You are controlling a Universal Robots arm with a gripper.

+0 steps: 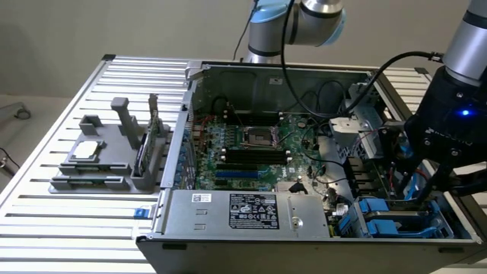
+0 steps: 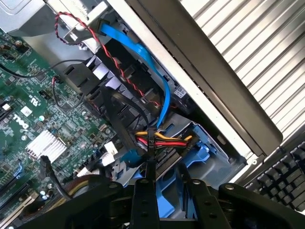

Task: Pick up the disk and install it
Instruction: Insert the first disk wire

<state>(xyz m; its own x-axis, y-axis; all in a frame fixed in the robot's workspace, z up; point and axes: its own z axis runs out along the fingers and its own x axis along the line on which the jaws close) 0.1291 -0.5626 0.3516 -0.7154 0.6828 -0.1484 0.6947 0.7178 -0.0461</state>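
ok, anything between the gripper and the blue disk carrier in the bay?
Yes. In the wrist view a yellow-red-black power cable bundle crosses just ahead of the gripper, over the blue disk carrier, and a blue SATA cable runs down to the same spot.

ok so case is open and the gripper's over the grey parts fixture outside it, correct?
No. Case is open, but the gripper is inside it, at the blue drive carriers on the exterior view's right; the grey fixture sits at that view's left. Exterior view shows it.

Blue-framed disk (image 1: 396, 222), standing on edge, low in computer case (image 1: 304, 254) corner
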